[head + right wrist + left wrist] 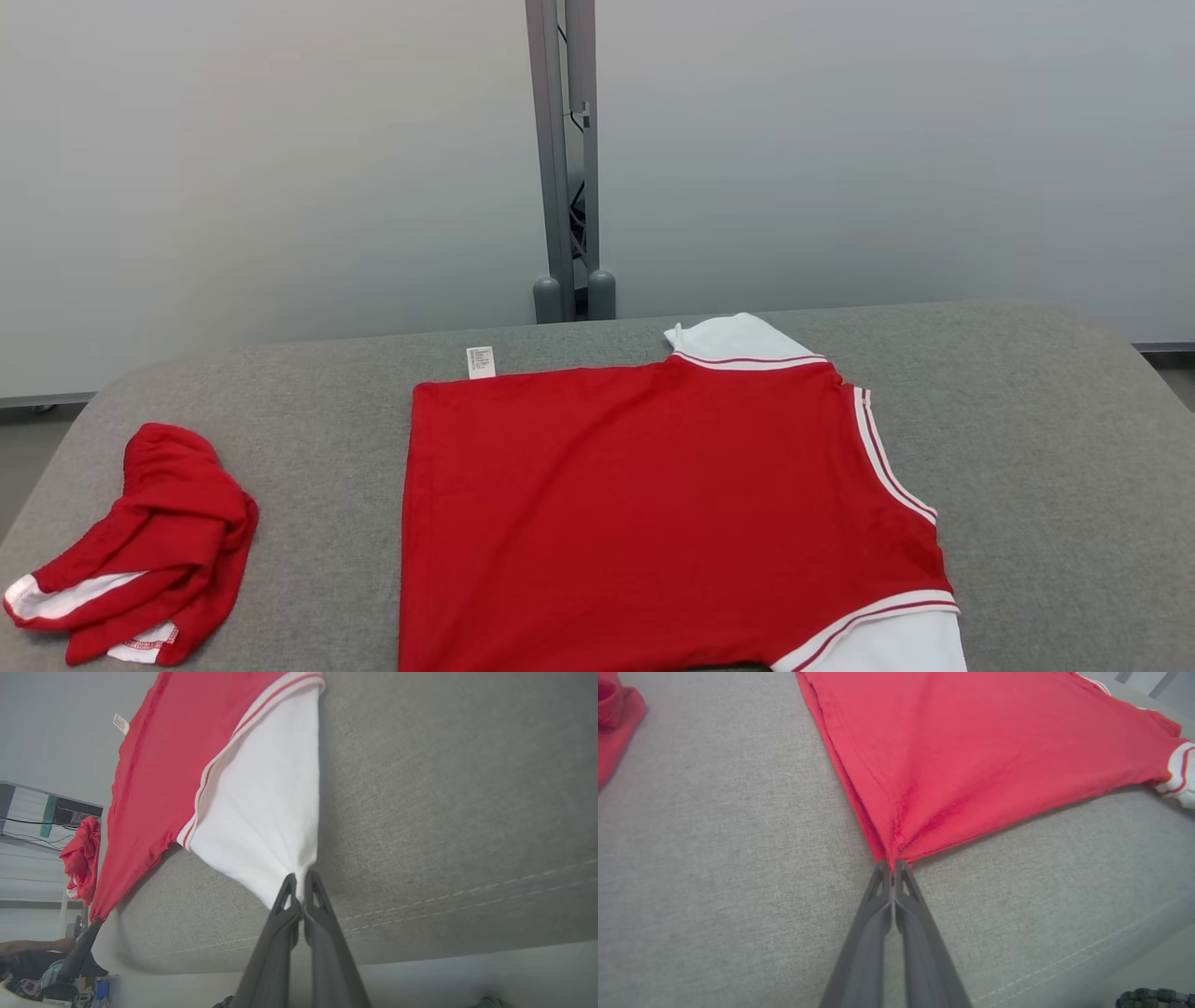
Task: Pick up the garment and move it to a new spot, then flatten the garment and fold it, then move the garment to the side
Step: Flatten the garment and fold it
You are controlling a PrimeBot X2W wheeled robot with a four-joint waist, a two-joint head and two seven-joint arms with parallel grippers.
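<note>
A grey woven-fabric tabletop (pixel 308 392) carries the red short-sleeved shirt with white sleeves (pixel 653 504), spread flat mid-table. The left gripper (pixel 893 861) pinches its red hem corner and the right gripper (pixel 299 875) its white sleeve tip. Such thin bites could slip under an uneven pull, rumpling it.

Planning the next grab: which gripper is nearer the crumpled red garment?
Left. The left gripper pinches the flat shirt's red corner, the side facing the crumpled red garment; the right gripper pinches the white sleeve, farther off.
</note>
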